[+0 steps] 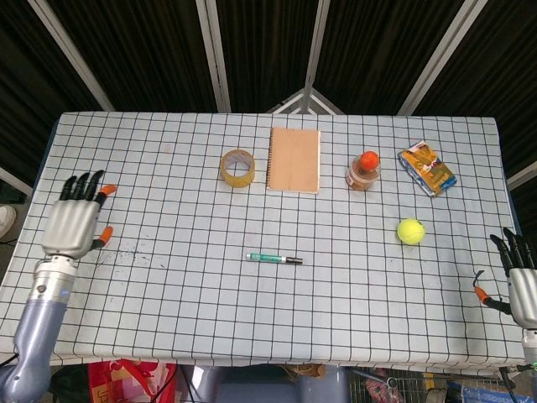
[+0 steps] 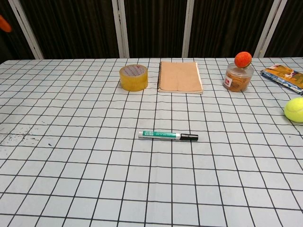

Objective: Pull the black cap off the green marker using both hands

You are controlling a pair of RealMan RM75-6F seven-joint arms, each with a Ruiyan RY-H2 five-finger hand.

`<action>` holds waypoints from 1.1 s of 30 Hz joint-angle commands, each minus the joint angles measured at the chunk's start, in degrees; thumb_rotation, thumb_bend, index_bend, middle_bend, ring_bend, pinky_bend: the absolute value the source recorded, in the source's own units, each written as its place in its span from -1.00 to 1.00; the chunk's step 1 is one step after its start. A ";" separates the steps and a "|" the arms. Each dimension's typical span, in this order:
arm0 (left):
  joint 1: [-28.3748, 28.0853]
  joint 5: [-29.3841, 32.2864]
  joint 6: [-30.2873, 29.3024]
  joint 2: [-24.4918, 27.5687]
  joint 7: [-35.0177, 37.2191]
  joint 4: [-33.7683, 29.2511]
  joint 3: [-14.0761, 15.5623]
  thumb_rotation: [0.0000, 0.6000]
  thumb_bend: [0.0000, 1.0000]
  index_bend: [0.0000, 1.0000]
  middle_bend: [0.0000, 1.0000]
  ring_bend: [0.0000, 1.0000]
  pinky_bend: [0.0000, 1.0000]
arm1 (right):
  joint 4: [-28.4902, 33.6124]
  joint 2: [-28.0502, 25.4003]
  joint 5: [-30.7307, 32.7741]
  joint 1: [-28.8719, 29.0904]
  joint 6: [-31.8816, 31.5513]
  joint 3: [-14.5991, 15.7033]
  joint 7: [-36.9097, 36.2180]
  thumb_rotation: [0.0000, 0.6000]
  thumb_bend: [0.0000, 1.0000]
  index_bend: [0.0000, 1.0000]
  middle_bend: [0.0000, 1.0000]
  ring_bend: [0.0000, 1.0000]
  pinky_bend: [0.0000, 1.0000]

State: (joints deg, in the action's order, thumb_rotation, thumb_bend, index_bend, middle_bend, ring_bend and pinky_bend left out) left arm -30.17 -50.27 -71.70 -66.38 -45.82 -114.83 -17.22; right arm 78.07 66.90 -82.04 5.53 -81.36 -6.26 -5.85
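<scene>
The green marker [image 1: 270, 258] lies flat near the table's middle, its black cap [image 1: 294, 261] pointing right; the chest view shows the marker [image 2: 163, 135] and cap [image 2: 189, 137] too. My left hand [image 1: 72, 225] hovers over the table's left side, fingers spread and empty, far left of the marker. Only an orange fingertip of it shows at the chest view's top left corner. My right hand [image 1: 521, 285] stays at the table's right edge, fingers apart, holding nothing.
At the back lie a tape roll [image 1: 237, 168], a brown notebook [image 1: 294, 159], a jar with an orange ball on it [image 1: 363, 170] and a snack packet [image 1: 426, 167]. A yellow tennis ball [image 1: 410, 231] sits right of the marker. Ink smudges mark the cloth near the left hand.
</scene>
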 commanded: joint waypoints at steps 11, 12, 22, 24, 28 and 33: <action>-20.17 20.86 -3.43 -25.33 -12.47 6.62 -4.84 1.00 -0.27 -0.63 -1.00 -1.00 -1.00 | 3.04 -1.12 0.54 1.24 1.49 -0.22 3.13 1.00 -0.59 -0.74 -0.96 -1.00 -1.00; -21.10 21.98 -3.63 -26.65 -12.97 7.35 -5.10 1.00 -0.27 -0.59 -1.00 -1.00 -1.00 | 3.09 -1.14 0.56 1.24 1.50 -0.22 3.16 1.00 -0.59 -0.74 -0.96 -1.00 -1.00; -30.37 32.58 -6.21 -38.55 -15.90 17.06 -9.12 1.00 -0.17 -0.39 -1.00 -1.00 -1.00 | 3.24 -1.21 0.71 1.31 1.46 -0.12 3.28 1.00 -0.60 -0.74 -0.96 -1.00 -1.00; -31.42 33.47 -6.22 -39.90 -16.27 18.52 -9.12 1.00 -0.17 -0.36 -1.00 -1.00 -1.00 | 3.24 -1.21 0.72 1.32 1.45 -0.10 3.28 1.00 -0.60 -0.74 -0.96 -1.00 -1.00; -32.82 33.64 -5.41 -42.32 -15.81 21.48 -8.61 1.00 -0.17 -0.27 -1.00 -1.00 -1.00 | 3.25 -1.21 0.75 1.34 1.43 -0.07 3.28 1.00 -0.59 -0.74 -0.96 -1.00 -1.00; -33.72 33.15 -4.64 -44.55 -14.81 24.82 -7.99 1.00 -0.17 -0.25 -1.00 -1.00 -1.00 | 3.25 -1.22 0.77 1.37 1.40 -0.02 3.27 1.00 -0.60 -0.74 -0.96 -1.00 -1.00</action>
State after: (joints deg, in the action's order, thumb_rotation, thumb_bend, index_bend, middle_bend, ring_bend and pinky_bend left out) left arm -63.50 -17.01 -76.65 -110.27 -60.94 -90.82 -25.45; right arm 81.32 65.69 -81.27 6.90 -79.96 -6.28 -2.58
